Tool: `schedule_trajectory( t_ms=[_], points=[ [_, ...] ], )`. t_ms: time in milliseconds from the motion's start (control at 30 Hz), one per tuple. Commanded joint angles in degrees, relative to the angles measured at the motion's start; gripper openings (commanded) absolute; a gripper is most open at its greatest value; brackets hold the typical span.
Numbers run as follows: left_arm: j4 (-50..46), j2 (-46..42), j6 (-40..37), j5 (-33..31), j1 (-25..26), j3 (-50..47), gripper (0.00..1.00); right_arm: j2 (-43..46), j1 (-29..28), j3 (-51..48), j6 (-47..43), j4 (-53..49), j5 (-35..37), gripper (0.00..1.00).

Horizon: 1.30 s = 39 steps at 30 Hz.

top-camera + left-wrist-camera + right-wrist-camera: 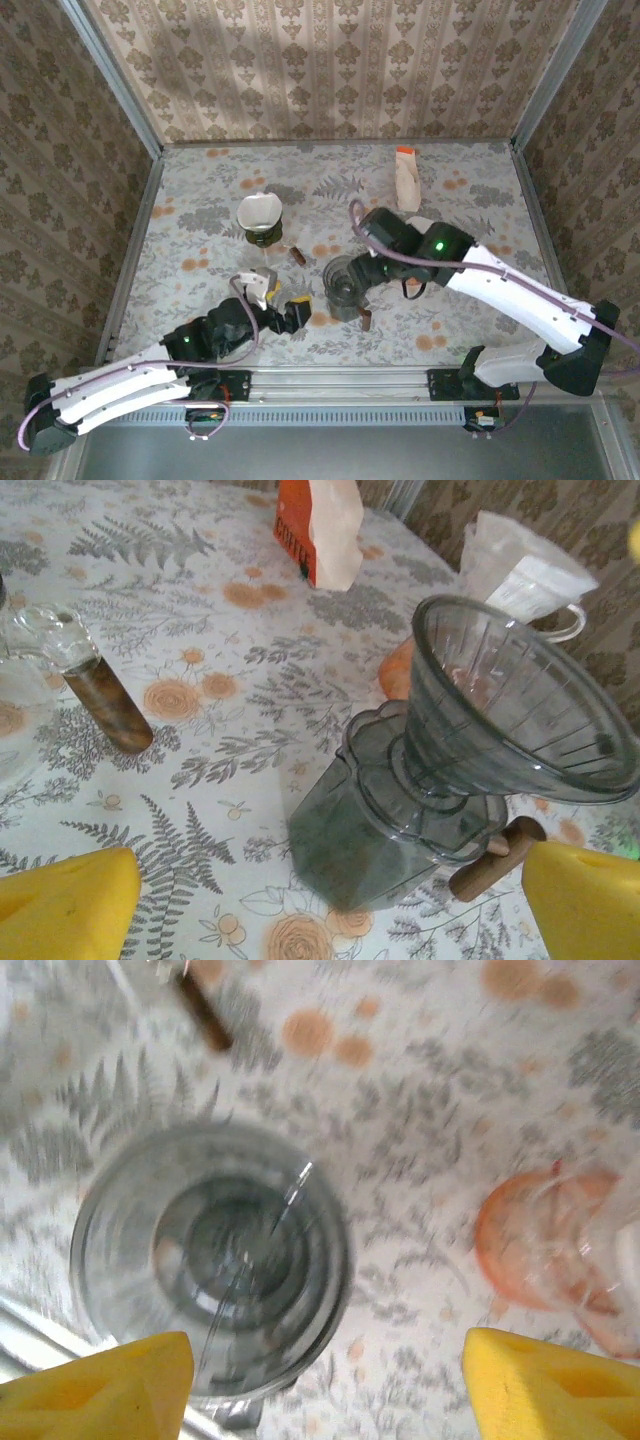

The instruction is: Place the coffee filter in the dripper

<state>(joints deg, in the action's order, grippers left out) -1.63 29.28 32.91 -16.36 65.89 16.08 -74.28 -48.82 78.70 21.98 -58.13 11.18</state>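
Standing beneath the open right jaws is the dripper (210, 1260).

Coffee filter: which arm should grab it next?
Left, probably. The coffee filter sits left of centre, nearer the open left tool; the right tool hovers over the dripper.

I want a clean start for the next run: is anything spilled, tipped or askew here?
Nothing stands out. The grey dripper stands upright on the floral tablecloth, empty, no filter in it yet. The orange-and-white pack and the paper-lined glass vessel sit apart from it, and no spill shows.
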Motion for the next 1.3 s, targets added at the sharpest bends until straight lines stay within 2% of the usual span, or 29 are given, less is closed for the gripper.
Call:
schedule_trajectory(
  t_ms=[0, 167, 433, 633, 833, 1033, 1267],
  points=[
    [0.81, 2.72, -1.54, 0.53, -0.41, 3.43, 1.0, -0.92, 7.63, 2.78, -2.2, 7.06, -0.75, 0.7],
    [-1.26, 7.02, -2.04, 1.92, -0.76, 5.43, 1.0, -10.72, 20.37, 7.81, -3.4, 13.38, -1.97, 0.61],
    [-5.48, 9.04, -2.27, 2.05, -1.37, 6.6, 1.0, -29.31, 30.9, 21.88, -6.61, 12.25, -2.65, 0.45],
    [-5.89, 9.39, -3.75, 2.55, -2.66, 6.51, 1.0, -42.33, 34.92, 35.7, -10.94, 5.91, -0.64, 0.36],
    [-4.4, 9.9, -3.79, 5.62, -5.27, 5.82, 1.0, -51.51, 36.94, 46.18, -14.51, 1.59, -0.37, 0.33],
    [-3.06, 11.01, -3.07, 7.72, -7.26, 5.29, 1.0, -56.59, 37.74, 52.12, -16.0, 0.08, -0.36, 0.32],
    [-2.24, 12.38, -2.61, 9.15, -8.48, 5.37, 1.0, -59.75, 38.42, 54.25, -16.0, -0.23, -0.79, 0.32]
  ],
)
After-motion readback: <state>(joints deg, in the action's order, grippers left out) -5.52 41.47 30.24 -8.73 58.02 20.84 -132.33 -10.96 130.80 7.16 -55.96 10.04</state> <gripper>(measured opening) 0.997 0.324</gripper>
